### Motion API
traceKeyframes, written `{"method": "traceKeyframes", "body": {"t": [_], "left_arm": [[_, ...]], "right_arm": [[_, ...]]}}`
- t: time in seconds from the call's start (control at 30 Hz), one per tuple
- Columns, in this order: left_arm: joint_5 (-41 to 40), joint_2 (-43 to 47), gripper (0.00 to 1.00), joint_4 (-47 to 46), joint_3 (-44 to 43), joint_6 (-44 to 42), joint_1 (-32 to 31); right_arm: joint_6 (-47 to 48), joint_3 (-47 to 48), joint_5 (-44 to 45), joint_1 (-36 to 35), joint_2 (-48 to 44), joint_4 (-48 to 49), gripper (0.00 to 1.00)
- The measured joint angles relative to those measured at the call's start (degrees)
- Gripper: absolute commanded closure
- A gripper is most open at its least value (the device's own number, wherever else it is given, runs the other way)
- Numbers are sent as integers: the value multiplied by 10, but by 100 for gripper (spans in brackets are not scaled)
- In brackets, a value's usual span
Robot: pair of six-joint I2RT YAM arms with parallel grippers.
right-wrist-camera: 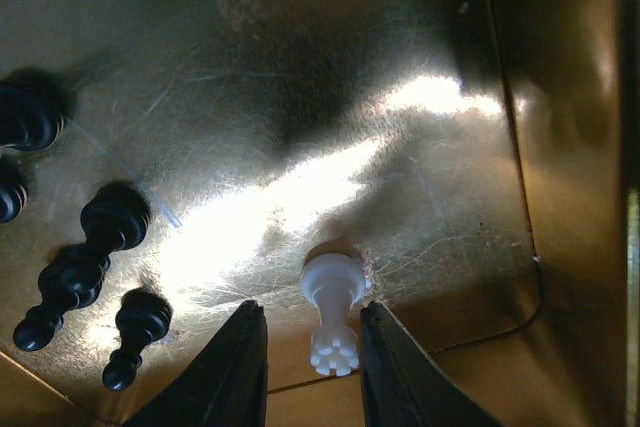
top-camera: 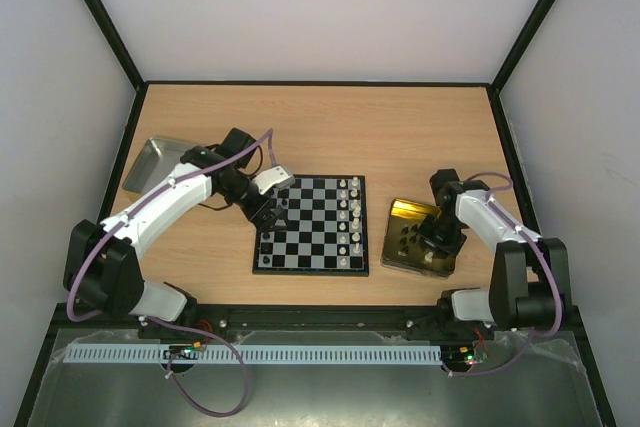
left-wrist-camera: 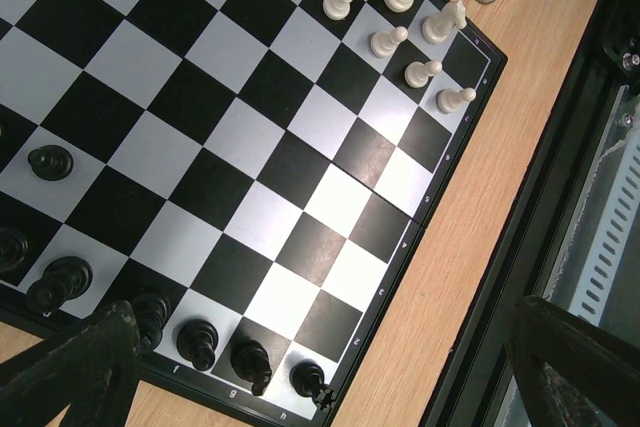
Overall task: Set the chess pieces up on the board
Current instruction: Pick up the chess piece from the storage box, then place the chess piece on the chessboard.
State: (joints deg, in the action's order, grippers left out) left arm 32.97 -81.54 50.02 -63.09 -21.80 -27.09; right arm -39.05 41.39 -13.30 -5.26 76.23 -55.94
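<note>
The board (top-camera: 312, 232) lies mid-table. White pieces (top-camera: 350, 217) stand along its right side and black pieces (top-camera: 268, 239) at its left edge. My left gripper (top-camera: 272, 212) hovers over the board's left edge, open wide and empty. In the left wrist view the gripper (left-wrist-camera: 325, 322) frames the near corner of the board (left-wrist-camera: 290, 167), with black pieces (left-wrist-camera: 200, 342) along the edge. My right gripper (top-camera: 432, 242) is down in the gold tin (top-camera: 405, 215). There the gripper (right-wrist-camera: 312, 312) is open around an upright white piece (right-wrist-camera: 332, 292), with small gaps on both sides.
Several black pieces (right-wrist-camera: 75, 277) lie at the tin's left side, on the scratched gold floor (right-wrist-camera: 420, 147). A silver metal tray (top-camera: 152, 162) sits at the back left. Walls enclose the table on three sides.
</note>
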Motion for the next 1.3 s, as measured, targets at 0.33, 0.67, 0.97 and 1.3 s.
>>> {"method": "traceKeyframes", "body": {"t": [0.33,0.67,0.97,1.3], "left_arm": [[0,0,1,0,0,0,0],[0,-8,1,0,-6,0,0],[0,-12,1,0,-6,0,0],[-2,-18,1,0,-6,0,0]], "right_arm": [[-5,-14,2,1,5,13,89],[-5,42,21,4,9,-10,96],[-13,147,17,-90,-22,-69,97],[-59,193,-43,-321,13,-85,96]]}}
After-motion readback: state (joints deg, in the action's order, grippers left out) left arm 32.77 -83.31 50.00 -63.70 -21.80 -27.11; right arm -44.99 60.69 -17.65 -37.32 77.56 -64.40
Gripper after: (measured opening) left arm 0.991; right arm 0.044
